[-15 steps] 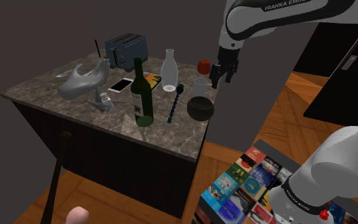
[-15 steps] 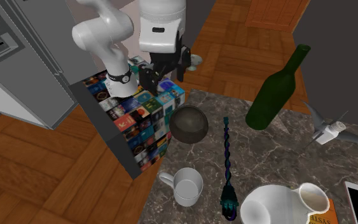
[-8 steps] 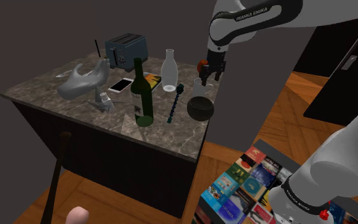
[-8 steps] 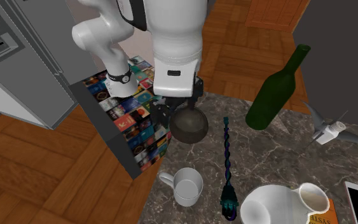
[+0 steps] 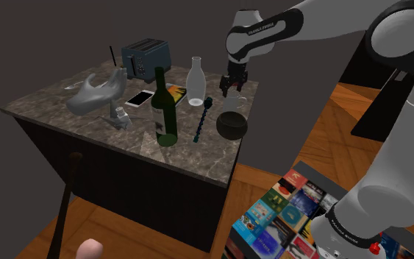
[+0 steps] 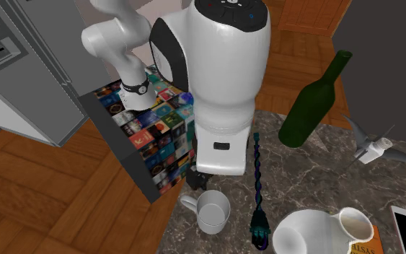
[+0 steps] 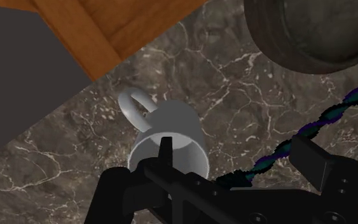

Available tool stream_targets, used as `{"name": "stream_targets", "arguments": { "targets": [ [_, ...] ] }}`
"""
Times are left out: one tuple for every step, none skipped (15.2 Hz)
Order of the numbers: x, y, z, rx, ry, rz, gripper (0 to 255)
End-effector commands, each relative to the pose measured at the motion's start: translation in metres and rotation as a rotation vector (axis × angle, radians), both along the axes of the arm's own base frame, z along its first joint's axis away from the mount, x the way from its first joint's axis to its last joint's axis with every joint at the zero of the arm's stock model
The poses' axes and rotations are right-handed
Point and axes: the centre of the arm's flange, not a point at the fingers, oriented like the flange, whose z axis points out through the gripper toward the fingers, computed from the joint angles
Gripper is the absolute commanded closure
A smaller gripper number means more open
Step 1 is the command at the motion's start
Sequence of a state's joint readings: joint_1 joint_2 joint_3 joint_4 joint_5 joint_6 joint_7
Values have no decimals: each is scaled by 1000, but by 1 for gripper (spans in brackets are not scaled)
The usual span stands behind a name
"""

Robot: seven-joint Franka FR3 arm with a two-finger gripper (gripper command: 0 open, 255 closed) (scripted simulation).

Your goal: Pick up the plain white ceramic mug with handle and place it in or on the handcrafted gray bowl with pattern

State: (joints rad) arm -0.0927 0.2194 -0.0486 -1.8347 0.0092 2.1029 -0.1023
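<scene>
My arm (image 5: 301, 20) arches over the tabletop (image 7: 63, 140), wrist pointing down. The tool (image 5: 231, 87) is spread open just above the mug (image 7: 171, 130), touching nothing. Half a second ago it hung over the bowl (image 7: 311, 32); it has slid across since. The mug is smooth, pale and loop-handled, upright on veined dark stone near the round dark-gray bowl.

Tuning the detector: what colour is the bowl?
Dark grey bowl, no clear pattern visible; shows best in the wrist view.
</scene>
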Motion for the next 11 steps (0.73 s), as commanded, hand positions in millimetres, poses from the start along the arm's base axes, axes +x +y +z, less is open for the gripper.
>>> {"name": "stream_targets", "arguments": {
  "targets": [
    [23,-8,-9,-4,-11,-2,0],
    [34,-12,-14,-6,-17,-3,0],
    [35,-12,-14,-6,-17,-3,0],
    [35,-13,-20,-6,-17,-3,0],
    [36,-13,-25,-6,-17,-3,0],
    [36,-13,-30,-6,-17,-3,0],
    [36,-13,-35,-6,-17,-3,0],
    [37,-13,-41,-6,-17,-3,0],
    [37,-13,-46,-6,-17,-3,0],
    [37,-13,-54,-6,-17,-3,0],
    [37,-13,-54,-6,-17,-3,0]
  ]
}}
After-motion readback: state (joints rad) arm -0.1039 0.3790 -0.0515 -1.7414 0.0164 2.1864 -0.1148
